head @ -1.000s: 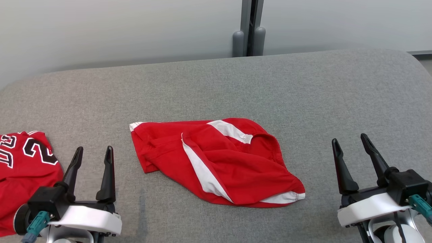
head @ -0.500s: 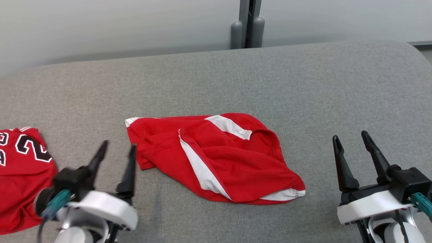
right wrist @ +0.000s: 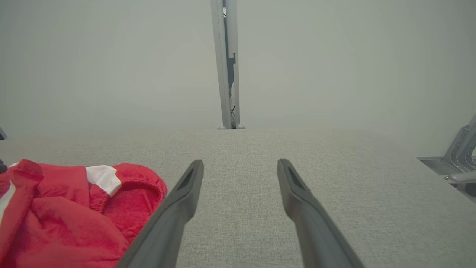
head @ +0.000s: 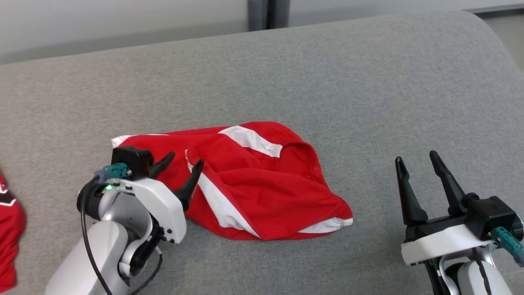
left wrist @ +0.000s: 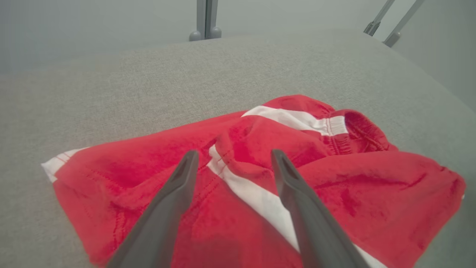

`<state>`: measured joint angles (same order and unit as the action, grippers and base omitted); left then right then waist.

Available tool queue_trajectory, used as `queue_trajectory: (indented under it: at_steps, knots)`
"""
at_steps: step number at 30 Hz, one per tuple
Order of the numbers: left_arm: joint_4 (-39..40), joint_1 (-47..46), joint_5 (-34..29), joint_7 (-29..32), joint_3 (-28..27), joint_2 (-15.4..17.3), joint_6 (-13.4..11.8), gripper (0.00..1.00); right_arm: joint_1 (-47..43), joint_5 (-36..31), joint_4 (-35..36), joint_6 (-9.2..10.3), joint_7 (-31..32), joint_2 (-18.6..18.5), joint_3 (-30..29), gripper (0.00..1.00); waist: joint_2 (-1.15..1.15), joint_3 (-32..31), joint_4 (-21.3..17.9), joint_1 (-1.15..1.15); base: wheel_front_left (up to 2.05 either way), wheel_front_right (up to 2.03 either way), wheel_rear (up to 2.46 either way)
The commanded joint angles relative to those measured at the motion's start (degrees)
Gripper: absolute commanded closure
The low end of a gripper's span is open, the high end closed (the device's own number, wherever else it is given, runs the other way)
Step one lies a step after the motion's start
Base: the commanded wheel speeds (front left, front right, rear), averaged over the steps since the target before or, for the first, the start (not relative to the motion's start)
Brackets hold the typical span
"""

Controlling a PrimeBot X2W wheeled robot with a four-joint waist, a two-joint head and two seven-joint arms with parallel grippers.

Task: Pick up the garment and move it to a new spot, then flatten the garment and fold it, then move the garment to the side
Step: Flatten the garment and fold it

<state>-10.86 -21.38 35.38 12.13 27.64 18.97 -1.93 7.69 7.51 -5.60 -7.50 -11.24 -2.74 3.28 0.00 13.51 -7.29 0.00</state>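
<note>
Left end effector, spread and empty, now reaches over the left edge of the red garment (right end effector open, apart); pickup nears.

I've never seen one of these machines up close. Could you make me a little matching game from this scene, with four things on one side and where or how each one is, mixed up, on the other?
Things
1. left pincer
2. right pincer
3. red shorts
4. second red garment

Places or states
A. crumpled in the middle of the grey padded surface
B. open, above bare grey cloth, apart from the shorts
C. cut off by the head view's left edge
D. open, fingers over the left part of the shorts

Pairs: 1-D, 2-B, 3-A, 4-C
</note>
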Motion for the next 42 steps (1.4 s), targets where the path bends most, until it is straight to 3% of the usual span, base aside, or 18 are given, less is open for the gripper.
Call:
queue_trajectory:
  at_steps: [1, 4, 5, 6, 7, 12, 22, 36, 38, 40, 42]
  knots:
    - [-1.87, -1.79, -0.02, 0.45, -0.04, 0.41, 0.44, 0.0, 0.63, 0.58, -0.46, 0.01, -0.75, -0.22, 0.13, 0.0, 0.0, 1.32, -1.52, 0.0, 0.0, 0.0, 0.0]
    - [-4.17, -3.11, 0.27, 0.66, -0.37, 0.37, 0.44, 0.02, 0.55, 0.71, -1.21, 0.01, -1.07, -0.22, 0.82, 0.0, 0.0, 1.99, -2.41, 0.0, 0.0, 0.0, 0.0]
    - [-4.68, -3.36, 0.48, 0.49, -0.49, 0.3, 0.52, 0.51, 0.28, 0.7, -1.46, 0.01, -1.05, -0.22, 1.18, 0.0, 0.0, 2.1, -2.58, 0.0, 0.0, 0.0, 0.0]
    - [-5.15, -3.65, 0.53, 0.24, -0.56, 0.34, 0.72, 0.87, -0.05, 0.73, -1.66, 0.01, -1.02, -0.22, 1.59, 0.0, 0.0, 2.27, -2.74, 0.0, 0.0, 0.0, 0.0]
    - [-5.6, -3.85, 0.69, 0.48, -0.52, 0.33, 0.91, 1.0, -0.5, 0.6, -1.91, 0.01, -0.99, -0.22, 1.82, 0.0, 0.0, 2.4, -2.83, 0.0, 0.0, 0.0, 0.0]
    - [-6.28, -4.75, 0.32, -0.28, -0.16, 0.33, 1.44, 1.0, -1.47, 0.56, -3.95, 0.01, 0.68, -0.26, 6.17, 0.0, 0.0, 3.5, -2.52, 0.0, 0.0, 0.0, 0.0]
    - [-7.3, -6.24, -0.28, -1.57, 0.42, -0.09, 1.57, 1.0, -0.97, 4.83, -8.92, 0.01, 2.02, -3.72, 17.3, 0.0, 0.0, 5.13, -0.61, 0.0, 0.0, 0.0, 0.0]
    - [-8.56, -6.44, -0.12, -3.25, 0.85, -0.34, 1.61, 1.0, -3.02, 7.61, -7.13, 0.01, 3.45, -4.22, 22.32, 0.0, 0.0, 4.99, -0.49, 0.0, 0.0, 0.0, 0.0]
    - [-8.69, -6.49, -0.15, -3.57, 0.94, -0.4, 1.71, 1.0, -2.76, 7.71, -7.24, 0.01, 3.55, -4.43, 22.23, 0.56, 0.0, 4.86, -0.57, 0.0, 0.0, 0.0, 0.0]
    - [-8.7, -6.55, -0.35, -4.09, 1.03, -0.45, 1.73, 1.0, -2.3, 7.7, -6.95, 0.01, 3.14, -4.48, 21.84, 1.0, 0.0, 4.64, -0.62, 0.0, 0.0, 0.0, 0.0]
    - [-8.51, -6.66, -0.6, -4.77, 0.94, -0.35, 1.56, 1.0, -2.17, 7.46, -6.48, 0.01, 2.81, -4.6, 21.24, 1.0, 0.0, 4.34, -0.6, 0.0, 0.0, 0.0, 0.0]
